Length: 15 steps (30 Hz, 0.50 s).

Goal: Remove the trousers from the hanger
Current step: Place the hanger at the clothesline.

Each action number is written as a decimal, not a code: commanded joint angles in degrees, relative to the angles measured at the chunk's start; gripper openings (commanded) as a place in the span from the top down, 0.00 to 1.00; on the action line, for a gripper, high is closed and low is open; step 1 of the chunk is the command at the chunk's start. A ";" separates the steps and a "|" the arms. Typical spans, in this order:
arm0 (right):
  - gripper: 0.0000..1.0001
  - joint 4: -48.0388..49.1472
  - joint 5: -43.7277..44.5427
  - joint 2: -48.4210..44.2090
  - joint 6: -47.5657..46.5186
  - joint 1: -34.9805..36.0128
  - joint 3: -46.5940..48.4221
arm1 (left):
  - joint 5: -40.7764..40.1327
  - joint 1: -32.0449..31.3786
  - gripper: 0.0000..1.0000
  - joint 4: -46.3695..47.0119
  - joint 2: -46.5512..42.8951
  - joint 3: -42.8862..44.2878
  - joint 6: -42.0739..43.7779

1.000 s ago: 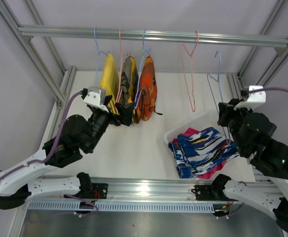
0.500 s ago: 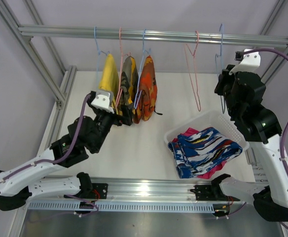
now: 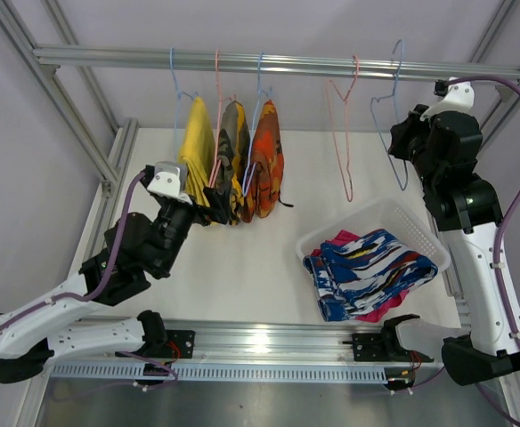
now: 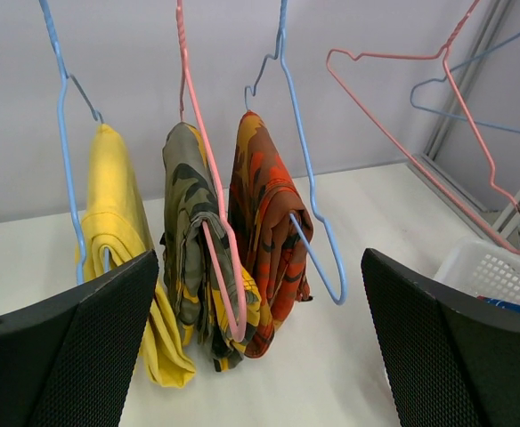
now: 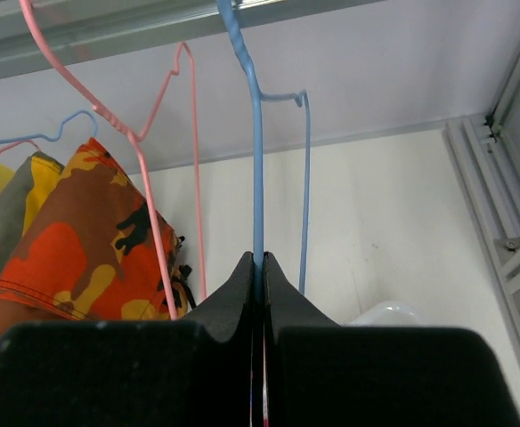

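Three pairs are hung from the rail (image 3: 287, 64): yellow trousers (image 4: 117, 205), camouflage trousers (image 4: 184, 222) and orange-red trousers (image 4: 264, 213), each folded over the bar of a wire hanger. Blue-and-white trousers (image 3: 367, 271) and pink trousers (image 3: 342, 238) are seen lying in the basket (image 3: 349, 221).

The left gripper (image 4: 260, 267) is held facing the hanging three, jaws wide apart, nothing between them. The right gripper (image 5: 258, 262) is pinched tight on the wire of an empty blue hanger (image 5: 256, 160), up by the rail.

The cloth is judged soft, light and limp. It is expected to slide off the thin bar when pulled, though the hanger may swing. A hold is best taken on the thick lower fold, clear of the wire.
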 commanded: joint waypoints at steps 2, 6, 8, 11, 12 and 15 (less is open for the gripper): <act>1.00 5.09 -5.73 0.28 2.78 -2.02 -2.21 | -0.67 0.48 0.01 1.49 -0.64 -0.62 1.47; 1.00 5.97 -7.14 0.02 3.75 -2.63 -4.67 | -0.67 0.48 0.01 1.49 -0.65 -0.62 1.74; 1.00 6.23 -7.67 -0.77 4.01 -2.63 -6.51 | -0.67 0.48 0.01 1.49 -0.82 -0.62 1.82; 1.00 6.85 -7.94 -1.74 4.36 -2.63 -9.15 | -0.67 0.48 0.00 1.58 -1.00 -0.71 1.82; 1.00 7.03 -8.02 -2.53 4.45 -2.63 -9.77 | -0.58 0.40 0.01 1.58 -1.08 -0.54 1.91; 1.00 7.38 -7.94 -3.58 4.71 -2.55 -11.79 | -0.58 0.48 0.01 1.49 -1.09 -0.71 1.91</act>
